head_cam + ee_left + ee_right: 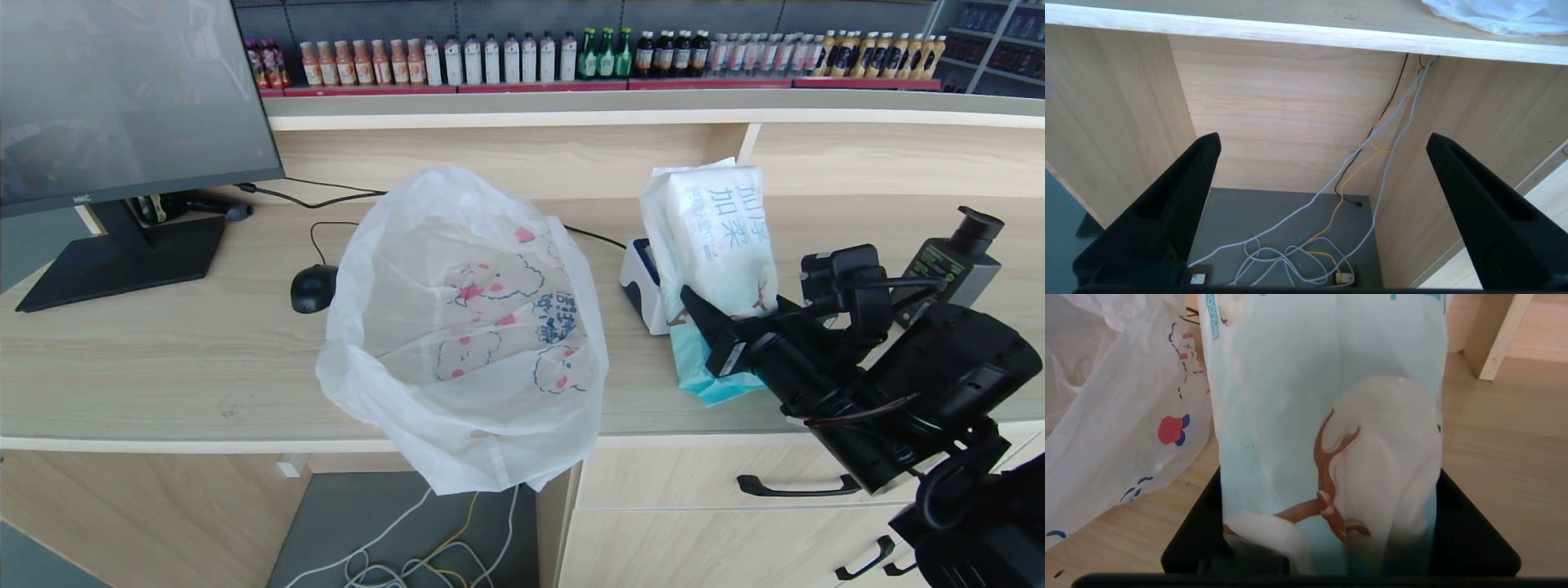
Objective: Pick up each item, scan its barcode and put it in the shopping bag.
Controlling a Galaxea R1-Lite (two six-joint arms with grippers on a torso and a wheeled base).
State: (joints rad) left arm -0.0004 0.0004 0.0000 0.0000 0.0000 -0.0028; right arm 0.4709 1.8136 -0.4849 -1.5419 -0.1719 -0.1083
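At about three o'clock from the shopping bag (359, 269), the right gripper (712, 331) was clamped on the lower half of the tissue pack (710, 237), holding it upright just over the counter (163, 359). The white scanner (639, 287) sat at the pack's nine o'clock, partly hidden behind it and so close that I could not tell whether the two touched.

The step in hand looked to be the scan. To do it well, the pack would need turning until its barcode faced the scanner's window. No barcode showed on the faces in view, so it likely sat on the back or the bottom. The wrapper was soft and would sag, so a firm low grip and a slow wrist turn would suit. Afterward the pack should travel toward nine o'clock and drop through the bag's open mouth, staying clear of the thin rim, which could fold shut if brushed.

The left gripper (1323, 155) hung with jaws spread wide and empty below the counter's edge, toward six o'clock. A grey bottle (951, 265) waited at the pack's three o'clock.
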